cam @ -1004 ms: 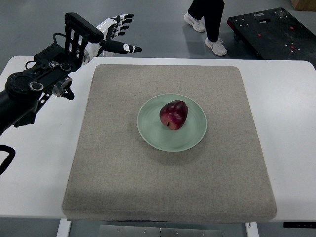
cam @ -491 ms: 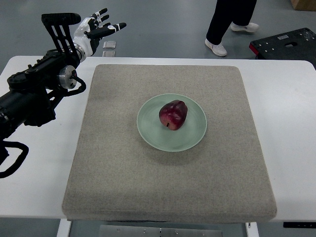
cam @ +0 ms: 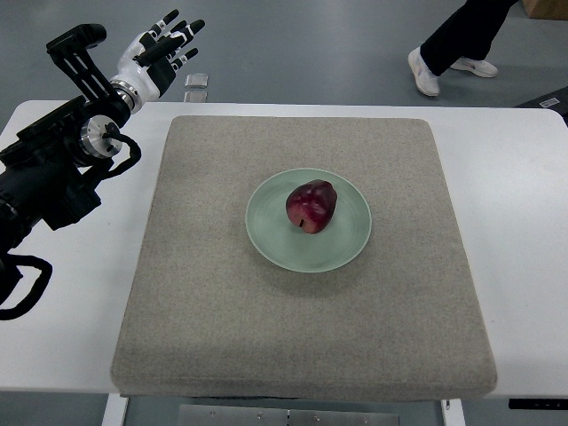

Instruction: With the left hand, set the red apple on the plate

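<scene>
The red apple [cam: 311,207] sits on the pale green plate [cam: 348,250] centred on a grey felt mat [cam: 302,337] over the white tabletop [cam: 524,222], while the left hand [cam: 156,55], fingers spread and empty, hangs beyond the far-left edge above grey floor [cam: 311,44] where a person's feet [cam: 444,69] show.

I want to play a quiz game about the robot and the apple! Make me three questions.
1. True or false: the apple sits on the plate.
2. What lies under the plate? A) mat B) tray C) bare table
3. Is the left robot hand holding anything?

Key:
1. True.
2. A, the mat.
3. No, its fingers are spread and empty, far from the apple.
</scene>
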`<state>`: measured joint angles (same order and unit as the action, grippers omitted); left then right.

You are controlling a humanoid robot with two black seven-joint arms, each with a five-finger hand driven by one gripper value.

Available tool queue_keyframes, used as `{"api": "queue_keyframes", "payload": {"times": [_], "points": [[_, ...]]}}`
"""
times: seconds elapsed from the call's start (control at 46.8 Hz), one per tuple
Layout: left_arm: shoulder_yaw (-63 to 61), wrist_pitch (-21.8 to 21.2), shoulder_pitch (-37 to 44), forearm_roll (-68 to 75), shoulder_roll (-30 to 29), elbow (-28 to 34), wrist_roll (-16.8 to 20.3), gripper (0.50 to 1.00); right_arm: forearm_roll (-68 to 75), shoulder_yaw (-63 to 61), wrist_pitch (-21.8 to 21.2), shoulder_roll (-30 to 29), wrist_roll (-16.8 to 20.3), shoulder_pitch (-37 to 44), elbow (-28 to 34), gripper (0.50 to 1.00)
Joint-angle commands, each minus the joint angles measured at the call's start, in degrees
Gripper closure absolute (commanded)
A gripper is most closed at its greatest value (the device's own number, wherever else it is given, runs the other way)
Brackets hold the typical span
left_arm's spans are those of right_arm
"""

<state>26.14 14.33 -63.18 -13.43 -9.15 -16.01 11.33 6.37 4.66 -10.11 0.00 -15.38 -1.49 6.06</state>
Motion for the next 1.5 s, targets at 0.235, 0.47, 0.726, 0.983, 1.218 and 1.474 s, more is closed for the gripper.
{"api": "queue_keyframes", "payload": {"times": [0.235, 0.47, 0.726, 0.983, 1.218, 1.474], "points": [[2.16, 6.58, 1.22, -2.92, 0.54, 1.24, 0.18, 0.508, 0.04, 0.0, 0.0, 0.0, 0.0, 0.0, 0.0, 0.536], [2.16, 6.5, 2.54, -2.13, 0.18, 0.98, 0.44, 0.508, -0.05, 0.0, 0.0, 0.0, 0.0, 0.0, 0.0, 0.536], [2.16, 6.5, 2.63, -2.13, 0.01, 1.16, 0.53, 0.508, 0.04, 0.0, 0.0, 0.0, 0.0, 0.0, 0.0, 0.536], [2.16, 6.5, 2.63, -2.13, -0.17, 1.16, 0.53, 0.508, 0.04, 0.0, 0.0, 0.0, 0.0, 0.0, 0.0, 0.536], [2.08, 6.58, 2.63, -2.04, -0.34, 1.24, 0.45, 0.508, 0.04, -0.09, -1.14, 0.0, -0.09, 0.0, 3.5, 0.536], [2.16, 5.97, 2.36, -2.48, -0.43, 1.16, 0.44, 0.508, 0.13, 0.0, -0.18, 0.0, -0.09, -0.53, 4.48, 0.538]]}}
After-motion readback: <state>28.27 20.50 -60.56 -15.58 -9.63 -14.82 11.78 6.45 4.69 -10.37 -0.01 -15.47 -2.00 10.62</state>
